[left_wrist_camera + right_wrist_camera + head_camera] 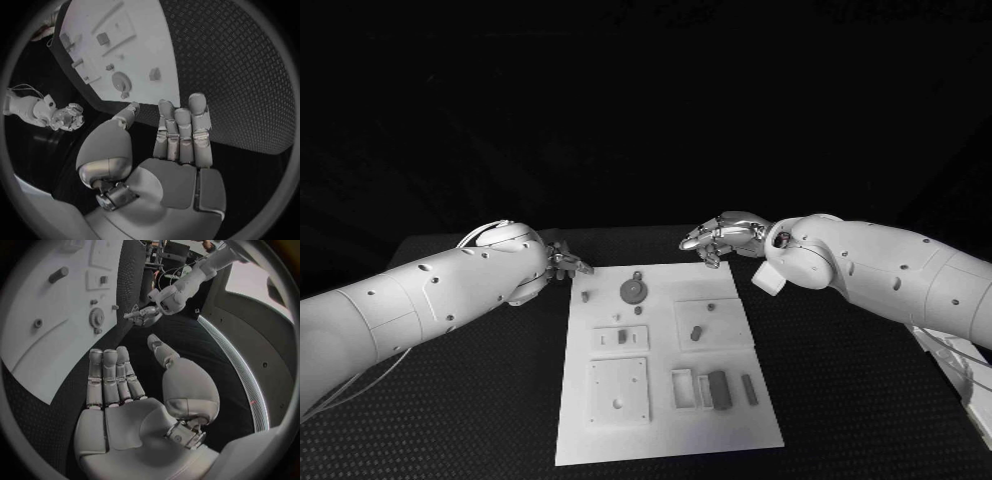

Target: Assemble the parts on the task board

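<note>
your left hand point(169, 150) is open and holds nothing: in its wrist view the fingers point(182, 127) lie straight and side by side, the thumb out to one side, over the black textured worktop point(250, 75). in the head view that hand point(564, 262) sits left of centre, just off the far left corner of the white rectangular task board point(661, 440), apart from it.

your right hand point(134, 395) is also open and empty, its fingers point(109, 372) stretched flat together and the thumb apart. in the head view you see it point(721, 238) just right of the centre of the frame, beyond the far edge of the board and near its right corner, not touching it.

the board lies lengthwise in the lower middle of the head view. on it you have a small grey round disc part point(633, 290) near the far end, a small grey block point(695, 328) on a raised white square to the right of centre, a small dark piece point(622, 338) in a white frame to the left, and a dark upright rectangular part point(718, 388) with a slimmer dark bar point(750, 390) beside it towards the lower right. a plain white square plate point(617, 390) sits at the lower left of the board.
</note>
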